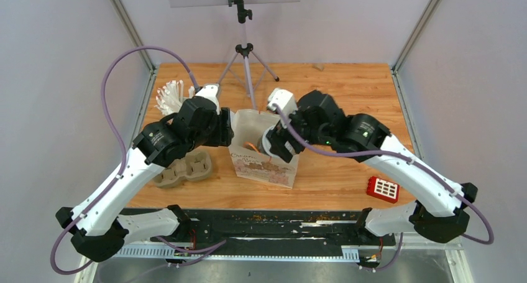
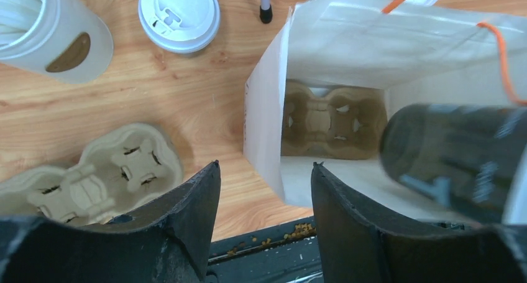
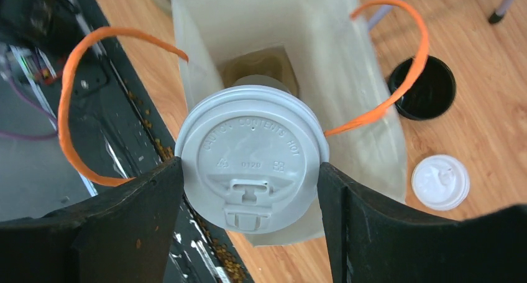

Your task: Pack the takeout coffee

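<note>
The right gripper [image 3: 248, 171] clasps the lidded cup [image 3: 252, 143] above the bag [image 3: 199, 28]; the left gripper [image 2: 266, 171] stands apart, empty. The cup is probably light and crushable: hold it under the rim.

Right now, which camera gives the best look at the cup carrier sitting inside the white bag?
The left wrist view: it looks straight down into the white bag and shows most of the cup carrier on its floor. The right wrist view shows only a sliver behind the lidded cup. The top view hides it.

White-lidded cup [image 3: 252, 162], tilted above the open white bag [image 3: 348, 65] — lidless black cup [image 3: 422, 87] on the table [image 3: 491, 121] beside.
</note>
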Motion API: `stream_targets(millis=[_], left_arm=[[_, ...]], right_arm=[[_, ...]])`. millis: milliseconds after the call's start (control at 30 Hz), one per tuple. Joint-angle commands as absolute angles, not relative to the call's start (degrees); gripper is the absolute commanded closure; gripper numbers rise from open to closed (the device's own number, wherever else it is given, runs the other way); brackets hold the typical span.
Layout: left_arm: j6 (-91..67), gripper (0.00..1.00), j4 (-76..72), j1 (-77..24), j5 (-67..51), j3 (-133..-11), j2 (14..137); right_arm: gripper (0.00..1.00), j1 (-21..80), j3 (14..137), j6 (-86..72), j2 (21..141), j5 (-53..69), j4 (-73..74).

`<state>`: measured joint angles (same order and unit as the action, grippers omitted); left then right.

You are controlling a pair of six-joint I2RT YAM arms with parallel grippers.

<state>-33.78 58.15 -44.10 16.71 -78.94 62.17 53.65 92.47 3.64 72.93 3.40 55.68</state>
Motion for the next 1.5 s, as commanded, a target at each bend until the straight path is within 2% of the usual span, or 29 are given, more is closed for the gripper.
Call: stream_targets(millis=[0, 233, 433, 633, 767, 900, 1067, 1333, 1467], left_arm=[[-29.34, 0.36, 62.07, -43.69, 16.51, -84.75, 61.55], [-28.8, 0.36, 73.48, -43.42, 13.64, -89.59, 63.22], [-28.5, 0.36, 65.15, -43.42, 6.93, -81.64, 56.71], [-28.18, 0.41, 64.93, -43.42, 7.17, -79.69, 57.63], [-25.78, 0.51, 61.07, -43.42, 3.82, -78.01, 57.51], [-23.77, 0.74, 56.2, -43.45, -0.77, -76.64, 57.31], [-19.7, 0.9, 45.91, -43.46, -4.46, -74.5, 56.39], [-13.12, 0.96, 29.17, -43.42, -7.39, -67.53, 53.99], [-13.71, 0.97, 29.0, -43.46, -6.99, -66.15, 54.82]], right_arm=[[0.29, 62.19, 96.09, 11.13, 75.78, -7.67, 60.38], [0.29, 72.95, 95.66, 10.76, 78.06, -17.29, 63.89], [0.29, 79.09, 91.83, 10.18, 77.72, -21.6, 62.32], [0.28, 81.71, 91.84, 8.78, 78.82, -23.95, 61.25], [0.29, 81.8, 91.99, 6.51, 78.92, -23.91, 61.6], [0.29, 81.89, 91.99, 4.8, 78.65, -24.82, 63.19], [0.28, 81.67, 91.02, 6.59, 77.78, -28.79, 62.49], [0.27, 76.89, 91.35, 13.59, 78.13, -30.63, 58.09], [0.27, 75.58, 89.01, 15.23, 77.61, -30.24, 55.83]])
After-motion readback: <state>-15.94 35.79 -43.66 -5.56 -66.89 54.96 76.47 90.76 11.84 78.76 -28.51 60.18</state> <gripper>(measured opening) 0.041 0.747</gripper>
